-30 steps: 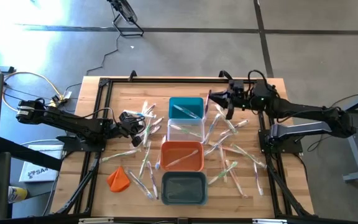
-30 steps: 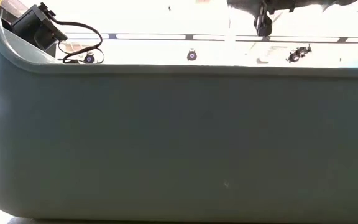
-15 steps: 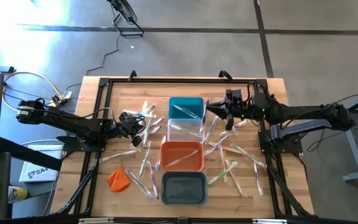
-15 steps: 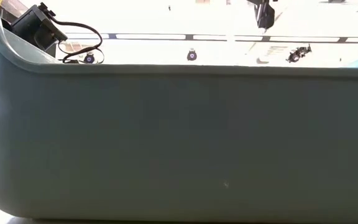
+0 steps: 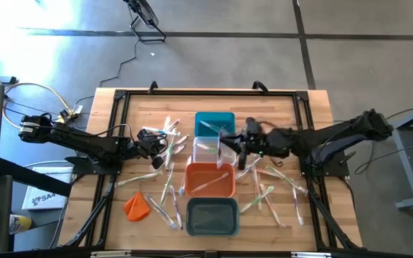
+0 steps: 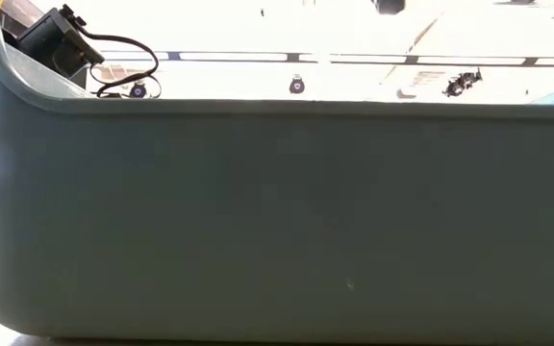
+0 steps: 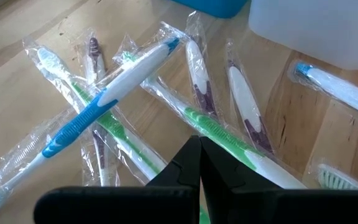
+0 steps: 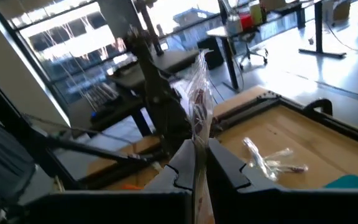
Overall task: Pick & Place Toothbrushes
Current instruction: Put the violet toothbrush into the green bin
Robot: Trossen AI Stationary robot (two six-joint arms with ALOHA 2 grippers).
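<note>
Right hand point(image 5: 229, 143) above clear bin point(image 5: 214, 151), pinching wrapped toothbrush point(image 8: 199, 99) | left hand point(image 7: 199, 163) pressed together over toothbrushes point(image 7: 114, 93)

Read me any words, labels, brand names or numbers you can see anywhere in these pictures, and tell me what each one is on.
"SA", partly cut off: on a white box lying off the table's left edge, under the left arm; the rest is too small to read.
Toothbrushes in clear wrappers: no print legible on them.
Teal bin, orange bin, grey bin: no labels visible.
Nothing else is readable.
</note>
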